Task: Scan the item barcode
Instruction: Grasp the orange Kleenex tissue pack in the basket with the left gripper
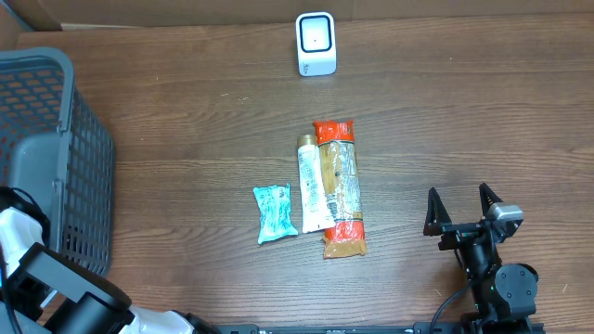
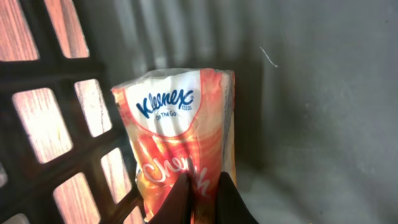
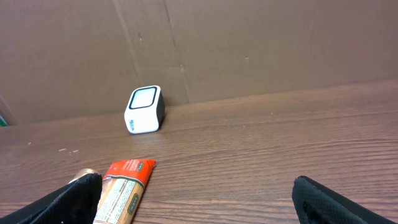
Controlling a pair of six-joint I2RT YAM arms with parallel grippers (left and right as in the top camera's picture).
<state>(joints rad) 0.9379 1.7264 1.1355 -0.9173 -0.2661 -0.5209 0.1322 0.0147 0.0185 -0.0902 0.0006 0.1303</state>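
I see left gripper (image 2: 203,198) jaws clamped on lower edge of Kleenex pack (image 2: 180,118), pack upright inside basket (image 2: 50,71) by grid wall. Right gripper (image 1: 460,199) jaws wide apart, far from pack.

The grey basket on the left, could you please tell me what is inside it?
A Kleenex pack sits inside the basket, pinched by the left gripper. The pack's lower end and the rest of the interior are hidden.
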